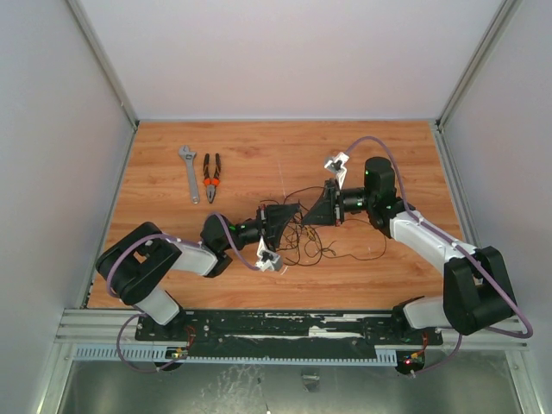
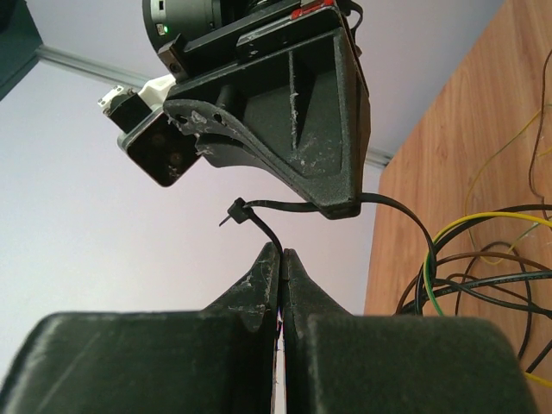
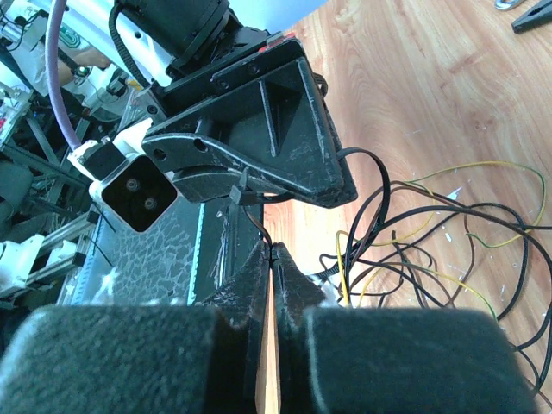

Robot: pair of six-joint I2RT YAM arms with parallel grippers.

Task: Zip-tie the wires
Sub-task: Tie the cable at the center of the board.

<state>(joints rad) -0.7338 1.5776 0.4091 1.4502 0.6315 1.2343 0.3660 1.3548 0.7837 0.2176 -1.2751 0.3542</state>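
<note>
The wires (image 1: 332, 246) lie as a loose black and yellow tangle on the wooden table, between and in front of the two grippers. The zip tie (image 2: 259, 216) is bent into a loop whose strap curves round some strands of the wires (image 2: 483, 259). My left gripper (image 1: 295, 217) is shut on the strap just below the tie's head, as the left wrist view (image 2: 282, 252) shows. My right gripper (image 1: 307, 212) faces it tip to tip and is shut (image 3: 271, 248) on a strand of the zip tie (image 3: 239, 195). The wires also show in the right wrist view (image 3: 431, 233).
A grey adjustable wrench (image 1: 188, 172) and orange-handled pliers (image 1: 211, 177) lie at the far left of the table. Grey walls close in the left, right and far sides. A metal rail (image 1: 285, 328) with the arm bases runs along the near edge.
</note>
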